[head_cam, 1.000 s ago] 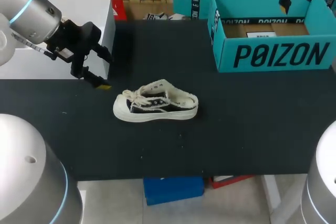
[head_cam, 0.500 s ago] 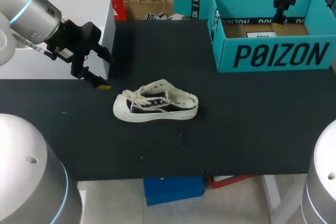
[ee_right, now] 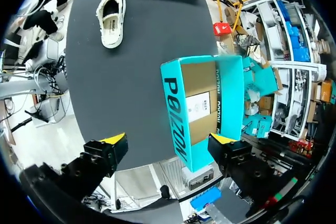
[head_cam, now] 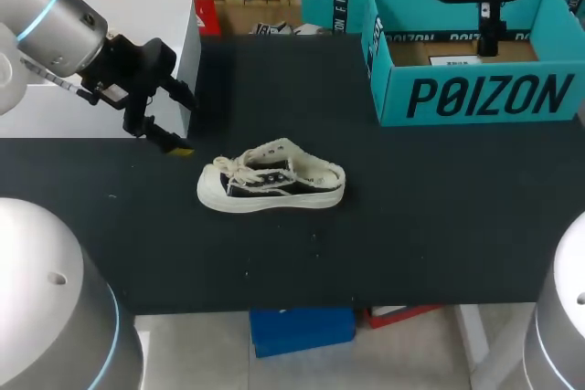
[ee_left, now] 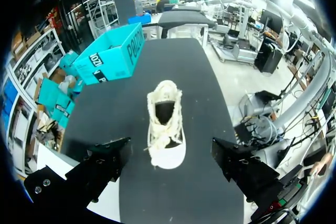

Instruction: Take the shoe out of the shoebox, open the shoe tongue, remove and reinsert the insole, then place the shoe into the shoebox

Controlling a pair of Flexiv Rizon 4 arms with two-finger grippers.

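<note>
A small black-and-cream sneaker lies on its sole in the middle of the black table, toe toward my left arm, laces loose. The teal shoebox stands open at the back right with only a label on its cardboard floor. My left gripper hangs open just left of the shoe's toe. In the left wrist view the shoe lies ahead, between the spread fingers, untouched. My right gripper hovers open above the box. In the right wrist view the box is below the gripper and the shoe far ahead.
A white box stands at the back left, behind my left gripper. The shoebox shows beyond the shoe in the left wrist view. Bare black tabletop surrounds the shoe up to the front edge.
My right arm has moved from above the back right of the shoebox to a spot above its middle. The left arm and the shoe have stayed put.
</note>
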